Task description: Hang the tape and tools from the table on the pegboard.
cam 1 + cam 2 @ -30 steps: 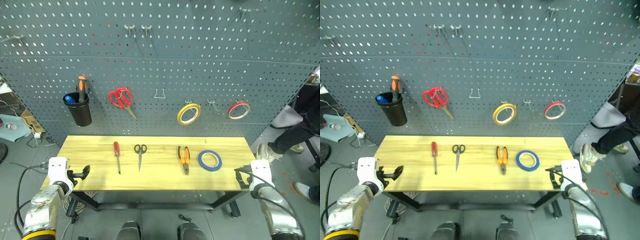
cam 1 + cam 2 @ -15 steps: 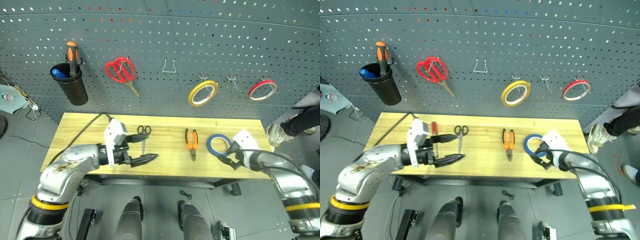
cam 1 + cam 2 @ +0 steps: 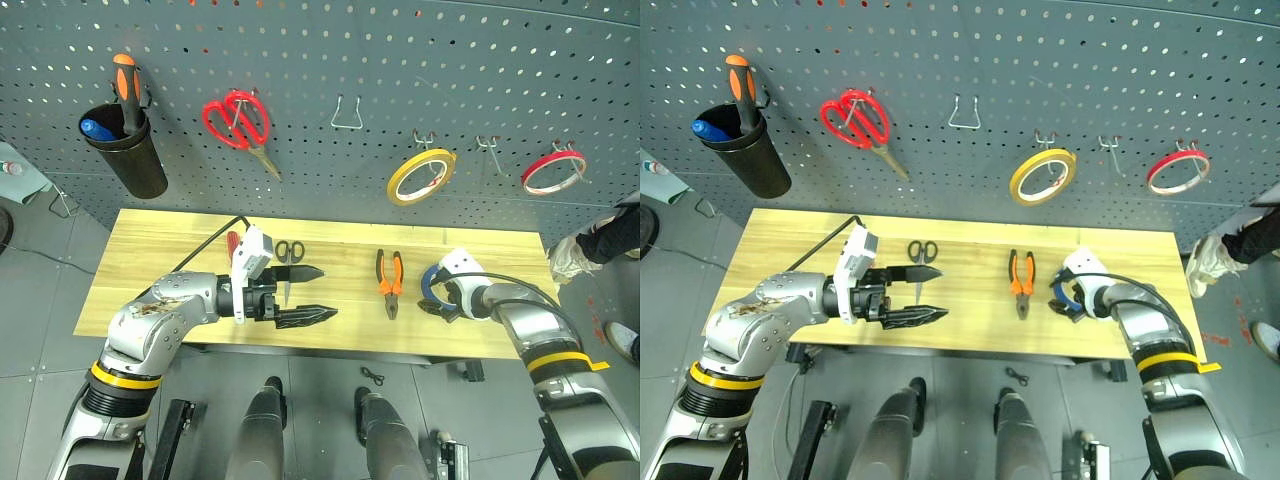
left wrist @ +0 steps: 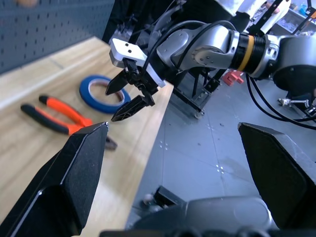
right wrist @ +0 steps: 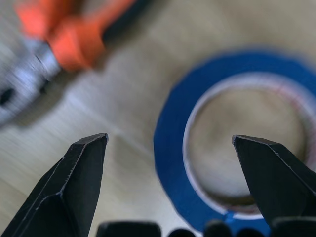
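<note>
The blue tape (image 5: 173, 148) lies flat near the right end of the table (image 3: 150, 250). My right gripper (image 3: 436, 309) hangs open just above it, pointing down, with nothing held. The orange-and-black pliers (image 3: 390, 281) lie to the left of the tape. The small black scissors (image 3: 288, 256) lie at mid-table. The red-handled screwdriver (image 3: 232, 243) is partly hidden behind my left gripper (image 3: 328, 293). That gripper is open and empty, pointing right along the front edge. The left wrist view shows the right gripper (image 4: 111, 104) over the tape (image 4: 89, 96). The pegboard (image 3: 350, 40) rises behind.
On the pegboard hang a black cup (image 3: 125, 155) with an orange-and-black screwdriver, large red scissors (image 3: 238, 120), a yellow roll (image 3: 425, 175) and a red roll (image 3: 553, 172). Bare hooks (image 3: 347, 110) sit between them. A person's shoe (image 3: 572, 255) shows at the right.
The camera has tilted down. My left gripper swung up from the table's left corner to over its front middle. My right gripper moved in from the right corner to above the blue tape.
</note>
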{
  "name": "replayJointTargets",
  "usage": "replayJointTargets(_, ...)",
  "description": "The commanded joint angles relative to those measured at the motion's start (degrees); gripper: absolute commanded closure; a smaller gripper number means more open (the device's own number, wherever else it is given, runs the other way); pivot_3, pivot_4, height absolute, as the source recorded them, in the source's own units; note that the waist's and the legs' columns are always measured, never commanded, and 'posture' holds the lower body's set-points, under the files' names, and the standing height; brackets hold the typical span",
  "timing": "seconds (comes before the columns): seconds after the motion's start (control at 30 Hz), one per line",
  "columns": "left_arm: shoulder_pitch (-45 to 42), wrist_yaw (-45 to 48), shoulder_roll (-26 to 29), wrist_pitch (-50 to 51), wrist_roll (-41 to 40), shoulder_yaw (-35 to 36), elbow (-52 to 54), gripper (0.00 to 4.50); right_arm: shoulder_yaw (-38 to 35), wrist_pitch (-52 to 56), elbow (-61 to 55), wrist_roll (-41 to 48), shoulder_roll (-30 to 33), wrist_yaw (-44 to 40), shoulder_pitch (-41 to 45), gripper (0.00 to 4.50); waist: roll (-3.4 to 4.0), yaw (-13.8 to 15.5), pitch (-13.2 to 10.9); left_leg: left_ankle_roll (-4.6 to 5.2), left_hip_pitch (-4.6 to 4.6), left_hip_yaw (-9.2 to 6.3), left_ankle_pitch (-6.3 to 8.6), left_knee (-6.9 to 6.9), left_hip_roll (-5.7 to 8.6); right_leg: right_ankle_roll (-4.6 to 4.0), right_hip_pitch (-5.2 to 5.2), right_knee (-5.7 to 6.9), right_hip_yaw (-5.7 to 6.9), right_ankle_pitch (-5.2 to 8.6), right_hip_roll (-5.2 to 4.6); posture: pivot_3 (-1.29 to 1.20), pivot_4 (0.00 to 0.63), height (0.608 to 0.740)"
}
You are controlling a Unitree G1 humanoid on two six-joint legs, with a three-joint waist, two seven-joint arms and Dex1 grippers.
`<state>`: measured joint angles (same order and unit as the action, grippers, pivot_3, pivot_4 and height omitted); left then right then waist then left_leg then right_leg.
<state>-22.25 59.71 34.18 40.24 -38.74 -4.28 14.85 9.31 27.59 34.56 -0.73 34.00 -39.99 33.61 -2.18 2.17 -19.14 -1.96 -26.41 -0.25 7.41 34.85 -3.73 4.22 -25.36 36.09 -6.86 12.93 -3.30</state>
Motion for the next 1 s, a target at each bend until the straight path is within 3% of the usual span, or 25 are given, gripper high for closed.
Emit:
replayJointTargets(0.03, 0.83, 0.29, 0.39, 0.97, -2.51, 1.26, 3.78, 0.01, -0.52, -1.07, 3.88, -0.62, -0.07, -0.58, 0.6, 0.0, -0.04, -0.04, -0.02, 0.0, 0.03, 0.0, 0.0, 0.03, 0.0, 0.04, 0.04, 0.0, 0.0, 0.02, 0.0, 0.19, 0.382, 0.74)
replayJointTargets(0.07, 0.88, 0.22, 0.43, 1.09, -2.67, 1.28, 3.93, 0.01, -0.74, -1.11, 4.47, -0.49, -0.27, -0.72, 0.84, 0.0, -0.05, -0.04, -0.03, -0.01, 0.03, 0.0, -0.01, 0.03, -0.01, 0.29, 0.04, 0.0, 0.01, 0.16, 0.0, 0.19, 0.382, 0.74)
replayJointTargets(0.17, 0.4, -0.05, 0.12, 1.24, -3.04, 1.3, 3.81, 0.0, -0.89, -1.64, 5.59, -0.52, -0.83, -1.01, 1.41, 0.79, -0.06, -0.04, -0.03, -0.03, 0.08, -0.04, -0.02, 0.08, -0.01, 0.34, 0.12, 0.03, 0.03, 0.17, 0.01, 0.19, 0.382, 0.74)
replayJointTargets(0.33, -0.54, -0.71, -1.02, 1.63, -3.55, 1.2, 3.6, 0.0, 0.75, -5.0, 7.14, -2.6, -1.26, -1.82, 1.4, 2.6, -0.09, -0.06, -0.04, -0.03, 0.09, -0.05, -0.02, 0.1, -0.01, 0.36, 0.14, 0.02, 0.03, 0.16, 0.01, 0.2, 0.385, 0.74)
replayJointTargets(0.47, -0.5, -1.09, -1.51, 1.82, -3.73, 1.35, 3.61, 0.0, 1.42, -7.75, 8.06, -4.13, -0.93, -1.52, 0.87, 3.89, -0.09, -0.05, -0.05, -0.03, 0.13, -0.05, -0.02, 0.09, -0.01, 0.36, 0.17, 0.02, 0.03, 0.16, 0.02, 0.19, 0.382, 0.74)
replayJointTargets(0.5, -0.63, -1.33, -1.7, 2.53, -4.51, 1.66, 3.74, 0.0, 1.03, -9.02, 6.5, -4.17, -0.46, -1.32, -0.13, 4.04, -0.1, -0.03, -0.05, -0.03, 0.14, -0.05, -0.02, 0.09, -0.01, 0.36, 0.18, 0.02, 0.03, 0.16, 0.02, 0.19, 0.38, 0.74)
replayJointTargets(0.6, -1.36, -2.16, -2.65, 5.19, -7.35, 2.21, 3.92, 0.0, -0.28, -10.72, -2.55, -4.27, 1.57, -0.56, -5.33, 4.04, -0.1, 0.14, -0.05, -0.04, 0.13, -0.05, -0.02, 0.09, 0.0, 0.38, 0.18, 0.01, 0.03, 0.17, 0.01, 0.18, 0.374, 0.74)
replayJointTargets(0.8, -3.38, -6.58, -6.98, 10.53, -14.34, 4.59, 3.73, 0.0, -4.94, -16.18, -29.12, -9.87, 5.06, 10.67, -20.63, 4.04, -0.03, 0.21, -0.09, -0.05, -0.02, -0.11, -0.01, 0.05, 0.11, 0.48, 0.1, 0.02, 0.05, 0.29, -0.08, 0.13, 0.346, 0.74)
replayJointTargets(0.9, -5.89, -10.44, -9.04, 14.61, -21.51, 8.14, 3.27, 0.0, -10.4, -19.45, -45.77, -16.42, 4.6, 20.71, -29.47, 4.04, 0.01, -0.24, -0.05, -0.09, 0.0, -0.15, -0.04, 0.05, 0.13, 0.51, 0.07, 0.1, 0.04, 0.28, -0.09, 0.11, 0.325, 0.74)
replayJointTargets(1.0, -9.25, -15.88, -11.25, 16.53, -28.23, 12.33, 2.11, 0.0, -12.83, -24.44, -52.48, -22.24, 4.26, 28.22, -30.96, 4.04, 0.0, -1.27, -0.02, -0.32, 0.01, -0.22, -0.17, 0.05, 0.13, 0.5, 0.06, 0.15, 0.08, 0.25, -0.08, 0.1, 0.317, 0.74)
